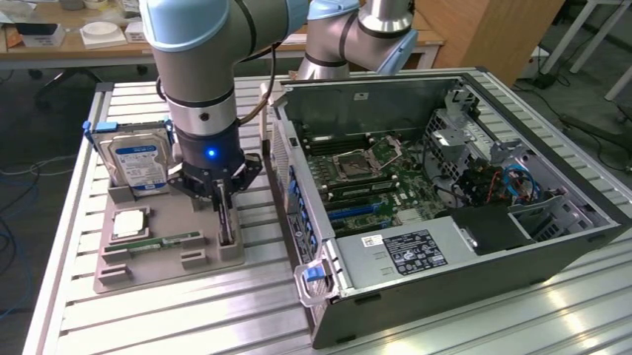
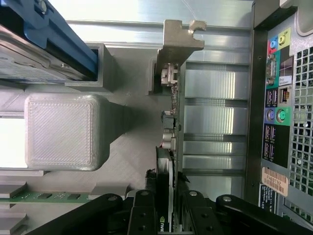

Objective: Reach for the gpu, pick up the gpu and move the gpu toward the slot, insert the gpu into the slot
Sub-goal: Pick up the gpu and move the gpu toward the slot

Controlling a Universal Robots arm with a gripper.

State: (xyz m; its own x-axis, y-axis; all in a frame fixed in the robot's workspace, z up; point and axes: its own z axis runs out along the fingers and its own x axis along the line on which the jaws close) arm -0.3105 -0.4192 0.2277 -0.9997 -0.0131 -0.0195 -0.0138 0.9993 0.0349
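- Along the edge of the grey tray [image 1: 148,279] [image 2: 132,147] nearest the open computer case [image 1: 445,281] [image 2: 276,122], I see the gpu [image 1: 227,225] [image 2: 172,98] standing on its long edge in its holder
- Its pale metal bracket [image 2: 178,36] is at the end away from my wrist camera
- I have the pincer [image 1: 221,198] [image 2: 166,185] down over the card, narrow and straddling its top edge, one side on each face
- I cannot tell whether it is actually clamping the board
- At the tray's far corner, on the exterior view's left, the blue-labelled hard drive [image 1: 138,166] [image 2: 44,49] stands upright
- Near the tray's front edge the green memory stick [image 1: 163,242] [image 2: 44,197] stands on its long edge, well apart from the card
- Tray and case sit side by side on the slatted metal worktop [image 1: 197,325]
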